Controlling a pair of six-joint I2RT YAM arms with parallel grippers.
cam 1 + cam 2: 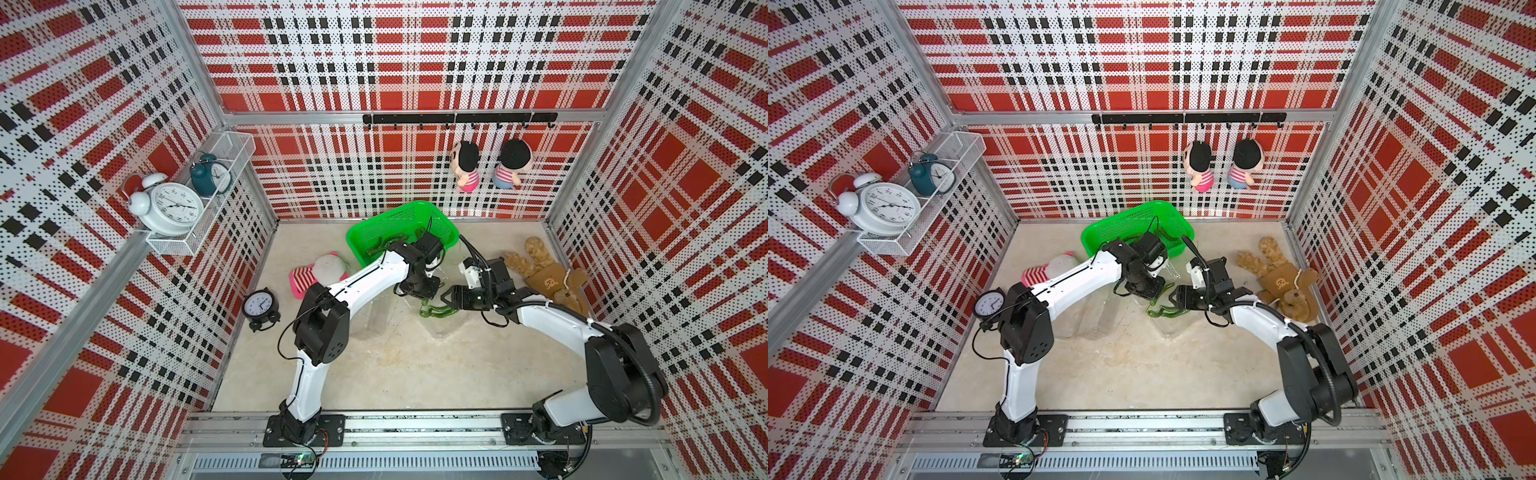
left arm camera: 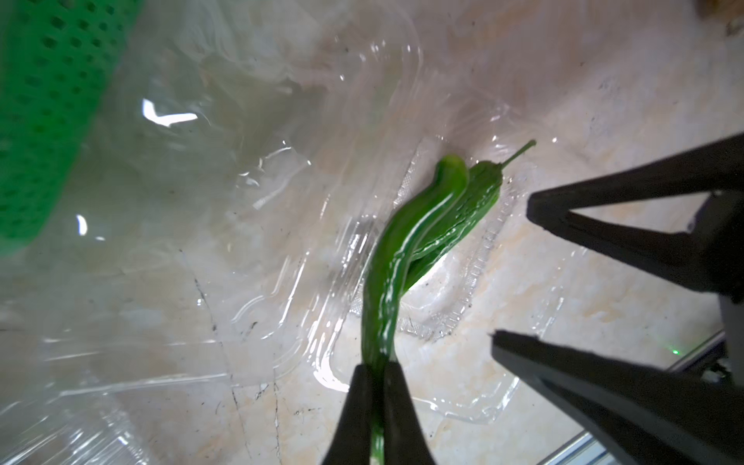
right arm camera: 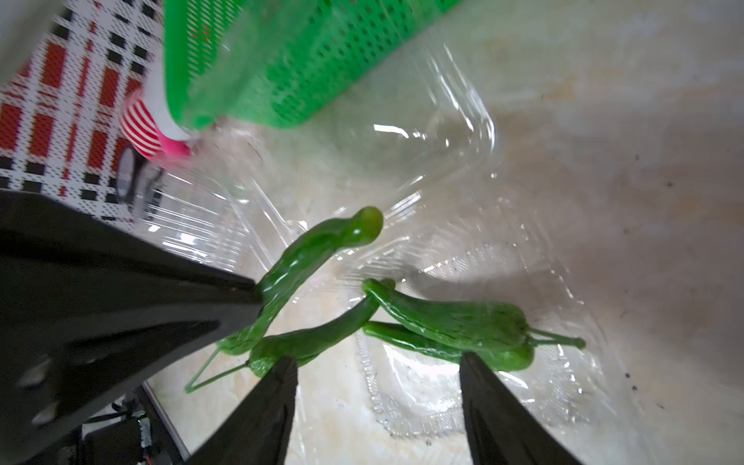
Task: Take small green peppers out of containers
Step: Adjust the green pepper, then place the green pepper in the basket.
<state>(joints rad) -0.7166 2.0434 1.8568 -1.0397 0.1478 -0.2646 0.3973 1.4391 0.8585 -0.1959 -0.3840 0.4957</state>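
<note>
One pepper [image 2: 386, 261] was pinched in the left pincer [image 2: 376, 368], fingers pressed together on it partway along. The long end stuck out past the fingertips and the stem end ran back between the fingers. From the right wrist, its rounded tip pointed away from the left pincer.

Right pincer [image 3: 378, 360] was spread wide and gripped nothing. It sat close to the left pincer, nearly tip to tip. Three loose peppers [image 3: 451, 322] lay crossed below its fingertips, inside an open clear box [image 3: 422, 402]. One ran under the finger [image 3: 273, 402] nearer the left pincer. The other two were stacked by the far finger, stems pointing outward from the gap. Neither finger touched them.

Second clear box [image 3: 422, 133] lay just beyond the right pincer's fingertips, open. Green basket [image 3: 282, 60] stood past that box, farther from both pincers. More peppers [image 1: 382, 245] lay in the basket in a top view.
</note>
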